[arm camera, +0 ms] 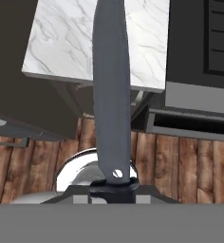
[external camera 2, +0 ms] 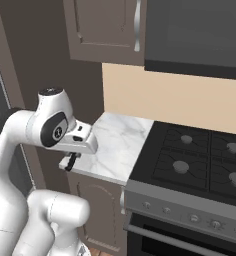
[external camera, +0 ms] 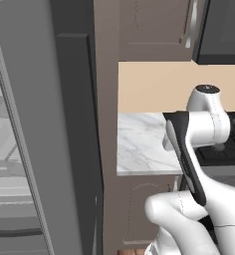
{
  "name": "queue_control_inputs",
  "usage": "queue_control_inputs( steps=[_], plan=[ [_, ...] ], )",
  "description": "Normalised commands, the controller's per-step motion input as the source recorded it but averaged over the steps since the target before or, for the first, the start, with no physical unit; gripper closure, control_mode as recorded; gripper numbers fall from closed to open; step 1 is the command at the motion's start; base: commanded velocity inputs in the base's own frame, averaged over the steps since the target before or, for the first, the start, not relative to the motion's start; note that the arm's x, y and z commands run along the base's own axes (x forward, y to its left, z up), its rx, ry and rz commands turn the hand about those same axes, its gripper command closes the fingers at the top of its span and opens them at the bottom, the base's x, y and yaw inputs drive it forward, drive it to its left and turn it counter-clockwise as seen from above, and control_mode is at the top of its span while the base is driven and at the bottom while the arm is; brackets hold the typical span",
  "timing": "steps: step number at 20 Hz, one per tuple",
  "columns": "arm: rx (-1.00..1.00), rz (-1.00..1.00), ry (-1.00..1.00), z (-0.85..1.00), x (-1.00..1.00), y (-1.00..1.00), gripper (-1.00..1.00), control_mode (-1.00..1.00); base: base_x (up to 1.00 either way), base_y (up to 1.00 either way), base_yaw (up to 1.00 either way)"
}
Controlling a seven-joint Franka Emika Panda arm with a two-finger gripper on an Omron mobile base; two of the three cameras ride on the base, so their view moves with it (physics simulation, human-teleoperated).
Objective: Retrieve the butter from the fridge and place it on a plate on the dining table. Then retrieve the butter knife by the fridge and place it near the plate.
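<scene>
Knife held beside the fridge
Your end effector is clamped on the butter knife, its blade reaching over the marble tabletop edge.

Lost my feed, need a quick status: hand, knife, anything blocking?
Hand shut on butter knife, blade pointing away. Held off the marble counter, over wood floor. Nothing in the way.

The bench is a small white marble top with grey veins. It sits on brown cabinets, between the grey fridge and the black stove, touching only the stove. Below, the floor is made of brown wooden planks.
</scene>
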Motion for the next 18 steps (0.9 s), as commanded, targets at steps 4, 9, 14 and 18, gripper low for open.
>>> queue_control_inputs(
  steps=[4,9,14,18],
  plan=[
    [0.0,0.0,0.01,0.0,-0.01,0.0,1.0,-1.0,0.0,0.0,0.0],
    [0.0,0.0,0.0,0.0,0.0,0.0,1.0,-1.0,0.0,0.0,0.0],
    [0.0,0.0,0.0,0.0,0.0,0.0,1.0,-1.0,0.0,0.0,0.0],
    [0.0,0.0,0.0,0.0,-0.01,0.0,1.0,1.0,-0.11,0.0,0.0]
  ],
)
